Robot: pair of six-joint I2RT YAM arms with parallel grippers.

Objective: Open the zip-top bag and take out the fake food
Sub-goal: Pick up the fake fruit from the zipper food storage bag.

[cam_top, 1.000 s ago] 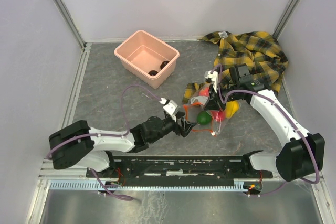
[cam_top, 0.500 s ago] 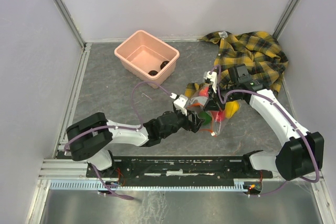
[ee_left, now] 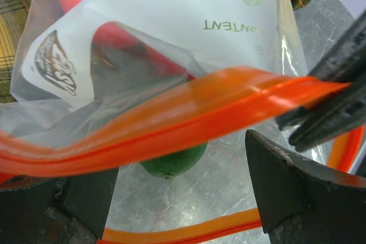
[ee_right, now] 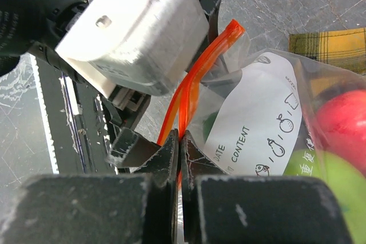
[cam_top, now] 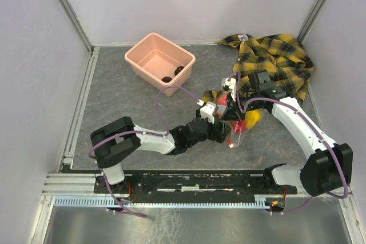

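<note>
The zip-top bag [cam_top: 235,125] lies mid-table, its mouth held apart. My right gripper [ee_right: 182,146] is shut on the upper orange zip strip [ee_right: 191,87] and holds that lip up. My left gripper [ee_left: 183,195] is open, with its fingers [ee_left: 280,187] inside the mouth between the upper strip [ee_left: 171,119] and the lower strip [ee_left: 189,230]. Fake food is inside the bag. A dark green fruit [ee_left: 171,163] sits just ahead of the left jaws, untouched. Red pieces [ee_left: 134,47] lie behind it. Red [ee_right: 337,121] and light green [ee_right: 320,184] fruits show through the plastic.
A pink tub [cam_top: 144,50] stands at the back left with two dark fruits [cam_top: 172,75] in it. A yellow-and-black plaid shirt [cam_top: 277,61] is heaped at the back right, one flap reaching under the bag. Grey walls close in the table on three sides.
My left arm has pushed forward and right, taking its gripper from in front of the bag into the mouth, and its jaws have spread wider. The right gripper has held still.
</note>
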